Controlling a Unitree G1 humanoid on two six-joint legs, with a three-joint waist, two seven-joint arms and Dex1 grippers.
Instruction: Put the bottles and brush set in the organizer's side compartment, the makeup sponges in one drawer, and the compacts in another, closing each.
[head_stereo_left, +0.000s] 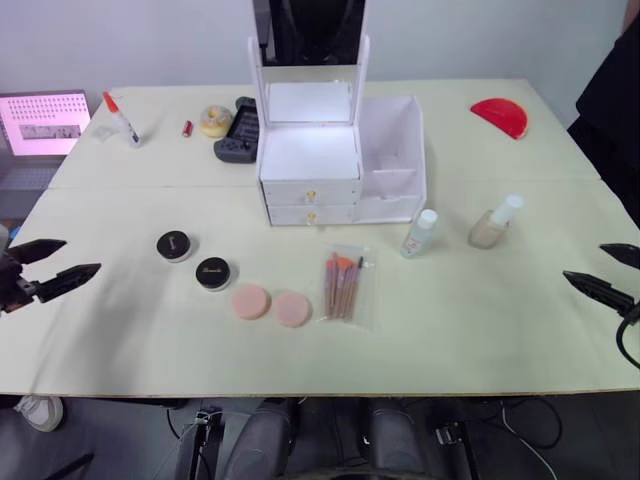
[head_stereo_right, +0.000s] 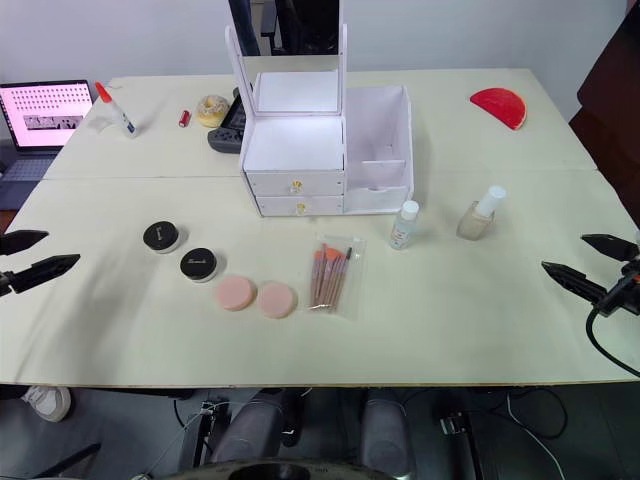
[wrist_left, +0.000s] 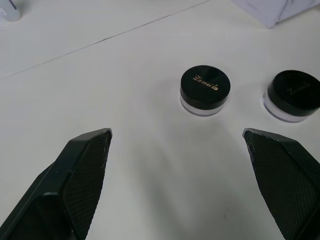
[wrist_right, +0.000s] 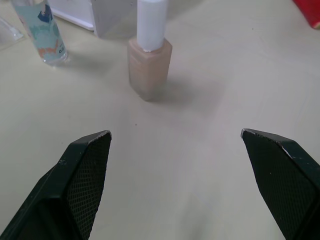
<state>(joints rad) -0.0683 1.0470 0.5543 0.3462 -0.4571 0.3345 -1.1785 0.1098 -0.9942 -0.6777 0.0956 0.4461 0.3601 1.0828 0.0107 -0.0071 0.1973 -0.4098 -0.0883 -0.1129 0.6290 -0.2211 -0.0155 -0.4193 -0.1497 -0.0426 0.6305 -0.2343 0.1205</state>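
The white organizer (head_stereo_left: 310, 165) stands at the table's middle back, mirror upright, both gold-knobbed drawers shut, its side compartment (head_stereo_left: 392, 165) open-topped on the right. In front of it lie the brush set (head_stereo_left: 344, 285), two peach makeup sponges (head_stereo_left: 250, 301) (head_stereo_left: 292, 308) and two black compacts (head_stereo_left: 175, 245) (head_stereo_left: 213, 273). A slim clear bottle (head_stereo_left: 420, 233) and a beige bottle (head_stereo_left: 494, 224) stand right of the brushes. My left gripper (head_stereo_left: 55, 265) is open at the table's left edge, facing the compacts (wrist_left: 205, 90). My right gripper (head_stereo_left: 605, 272) is open at the right edge, facing the beige bottle (wrist_right: 149, 55).
Along the back stand a red-tipped glue bottle (head_stereo_left: 121, 118), a small red item (head_stereo_left: 187, 128), a yellowish tape roll (head_stereo_left: 215, 121) and a dark device (head_stereo_left: 238, 132). A red half-round object (head_stereo_left: 500, 116) lies back right. A laptop (head_stereo_left: 42, 124) sits off the table's left.
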